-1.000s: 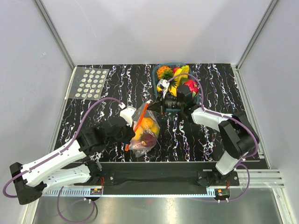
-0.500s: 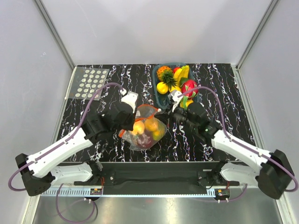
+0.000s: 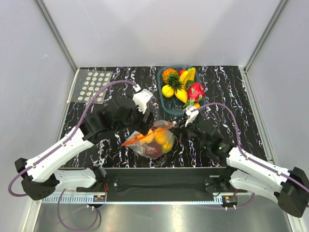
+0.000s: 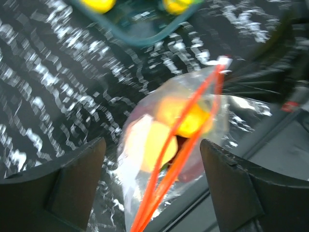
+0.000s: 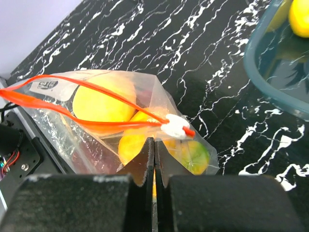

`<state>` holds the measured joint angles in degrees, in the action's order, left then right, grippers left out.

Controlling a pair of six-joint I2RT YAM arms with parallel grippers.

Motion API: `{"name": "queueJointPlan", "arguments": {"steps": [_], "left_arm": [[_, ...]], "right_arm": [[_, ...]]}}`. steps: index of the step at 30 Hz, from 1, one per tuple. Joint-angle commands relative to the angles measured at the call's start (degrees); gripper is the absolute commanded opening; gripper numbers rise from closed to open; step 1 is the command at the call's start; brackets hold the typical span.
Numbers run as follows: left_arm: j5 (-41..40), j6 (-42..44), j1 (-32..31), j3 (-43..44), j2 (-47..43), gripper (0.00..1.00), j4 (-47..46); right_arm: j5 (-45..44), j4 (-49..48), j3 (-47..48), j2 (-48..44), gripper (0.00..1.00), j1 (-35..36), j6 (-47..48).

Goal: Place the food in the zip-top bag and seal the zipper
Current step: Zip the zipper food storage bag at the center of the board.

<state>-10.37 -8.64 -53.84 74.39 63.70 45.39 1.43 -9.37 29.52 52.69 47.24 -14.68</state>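
The clear zip-top bag (image 3: 150, 144) lies near the table's front edge with orange and yellow food (image 3: 154, 136) and a dark red-purple fruit (image 3: 152, 150) inside. Its red-orange zipper (image 3: 145, 136) runs slanted across the top. In the right wrist view the two zipper strips (image 5: 104, 124) stand apart left of the white slider (image 5: 175, 126). My right gripper (image 5: 154, 143) is shut on the bag's plastic just below that slider. My left gripper (image 4: 153, 145) hangs open above the bag, the zipper (image 4: 179, 170) between its fingers (image 4: 79, 179) without touching them.
A dark teal tray (image 3: 161, 94) at the back holds more toy fruits (image 3: 195, 91), right behind my right gripper (image 3: 177, 126). A clear sheet with white dots (image 3: 92, 86) lies at the back left. The table's front edge runs close under the bag.
My left gripper has opened, let go of the zipper's left end and lifted back. My right gripper has moved toward the table's front, still closed on the bag near the slider.
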Motion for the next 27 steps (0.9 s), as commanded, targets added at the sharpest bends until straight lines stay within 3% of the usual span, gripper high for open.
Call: {"name": "queueJointPlan", "arguments": {"steps": [1,5,14,21,23,24,27], "left_arm": [[10.1,6.9,0.1,4.7,1.9,0.86,-1.0],[12.1,11.0,-0.1,8.1,7.6,0.86,2.6],[13.4,13.9,-0.3,8.9,14.9,0.86,0.6],[19.2,13.0,-0.6,6.1,13.6,0.83,-2.4],[18.5,13.0,-0.6,5.4,13.6,0.78,-2.4],[18.1,13.0,-0.6,5.4,14.0,0.66,-1.9],[19.7,12.8,-0.6,5.3,15.9,0.49,-1.2]], "right_arm": [[-3.8,0.3,0.3,-2.8,0.00,0.5,-0.7],[-3.7,2.1,1.4,-4.3,0.00,0.5,-0.2],[-2.8,4.9,4.5,-5.1,0.00,0.5,0.3],[-2.7,5.1,5.0,-4.7,0.00,0.5,0.1],[-2.6,5.1,5.1,-4.7,0.00,0.5,-0.2],[-2.4,5.1,5.2,-4.5,0.00,0.6,-0.4],[-2.6,5.2,5.4,-4.8,0.00,0.5,-0.4]]}}
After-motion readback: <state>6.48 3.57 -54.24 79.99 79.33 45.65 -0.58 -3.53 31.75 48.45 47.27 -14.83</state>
